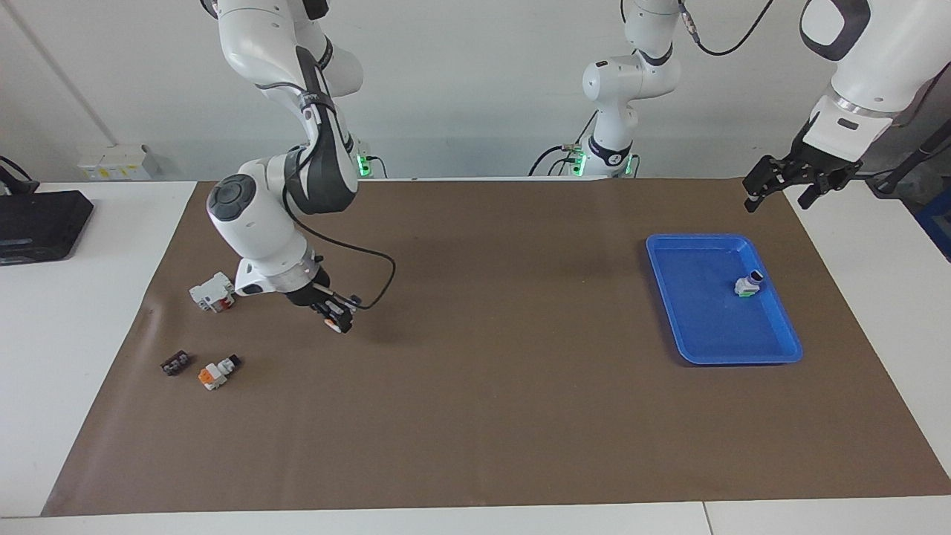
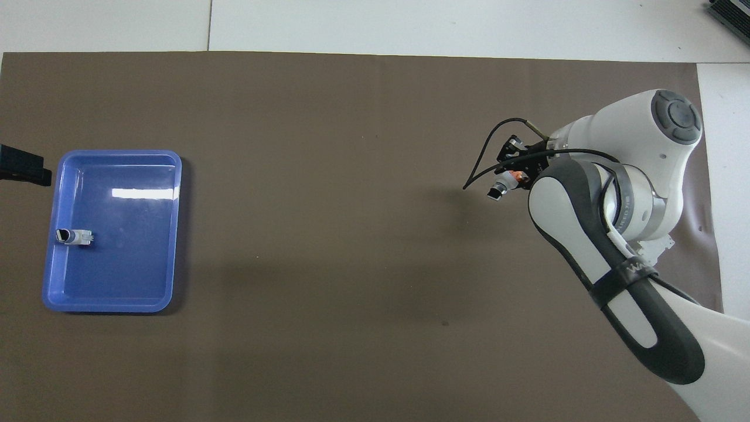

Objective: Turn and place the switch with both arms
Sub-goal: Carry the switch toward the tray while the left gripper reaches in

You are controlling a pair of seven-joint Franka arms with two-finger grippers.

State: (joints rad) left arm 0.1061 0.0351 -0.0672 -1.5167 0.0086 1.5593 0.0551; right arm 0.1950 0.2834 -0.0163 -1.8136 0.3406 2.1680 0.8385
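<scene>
My right gripper (image 1: 330, 313) is shut on a small white switch (image 1: 340, 325) with an orange face and a black knob, and holds it up over the brown mat toward the right arm's end. From overhead the held switch (image 2: 503, 189) sticks out of the right gripper (image 2: 515, 176), knob pointing away from the arm. A second switch (image 1: 215, 371) lies on the mat; the arm hides it in the overhead view. Another switch (image 1: 748, 284) (image 2: 73, 236) lies in the blue tray (image 1: 706, 319) (image 2: 117, 269). My left gripper (image 1: 786, 187) (image 2: 23, 167) hangs open beside the tray and waits.
A larger white block with red marks (image 1: 213, 291) sits on the mat under the right arm's wrist. A small, thick black piece (image 1: 175, 362) lies beside the loose switch. A black device (image 1: 41, 223) rests on the white table off the mat.
</scene>
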